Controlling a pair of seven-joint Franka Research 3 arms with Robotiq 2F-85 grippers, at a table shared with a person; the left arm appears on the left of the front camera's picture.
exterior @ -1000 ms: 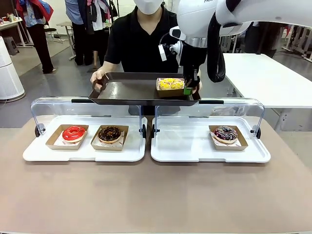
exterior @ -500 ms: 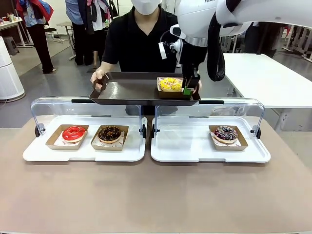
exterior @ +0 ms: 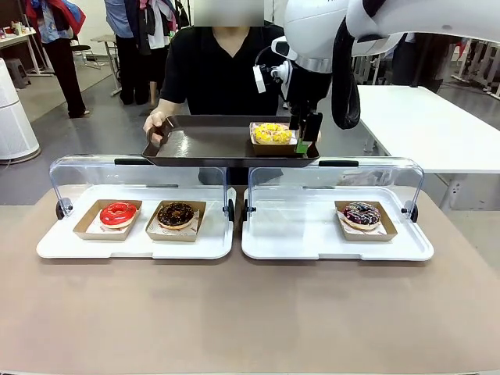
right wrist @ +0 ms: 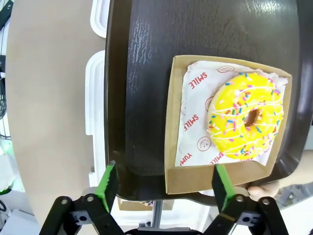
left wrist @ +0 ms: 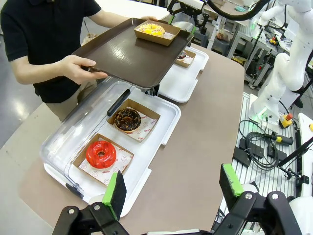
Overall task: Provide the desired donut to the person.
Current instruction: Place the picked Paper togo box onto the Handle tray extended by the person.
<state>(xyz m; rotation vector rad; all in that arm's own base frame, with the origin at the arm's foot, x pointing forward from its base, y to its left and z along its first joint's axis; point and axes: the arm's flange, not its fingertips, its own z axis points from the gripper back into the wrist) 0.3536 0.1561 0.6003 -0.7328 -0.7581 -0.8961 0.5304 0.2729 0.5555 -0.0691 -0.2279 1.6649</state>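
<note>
Right gripper (right wrist: 165, 182) wide open, empty, beside boxed yellow sprinkle donut (exterior: 272, 133) on person's brown tray (exterior: 203, 144), upper centre of front view. Left gripper (left wrist: 173, 186) spread wide, empty, above counter (left wrist: 195, 147).

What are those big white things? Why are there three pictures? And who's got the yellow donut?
The white things are robot arms. Each one ends in two fingers with green pads for picking things up.

One picture looks across the table at the person. The other two come from small cameras on the arms' wrists, looking along the fingers.

On the table, one white tray holds a red donut and a chocolate donut. The other tray holds a sprinkled donut.

The person holds a brown tray. The yellow donut sits on it in a paper box. The right fingers hang open over that box and hold nothing. The left fingers are open too, above the table.
</note>
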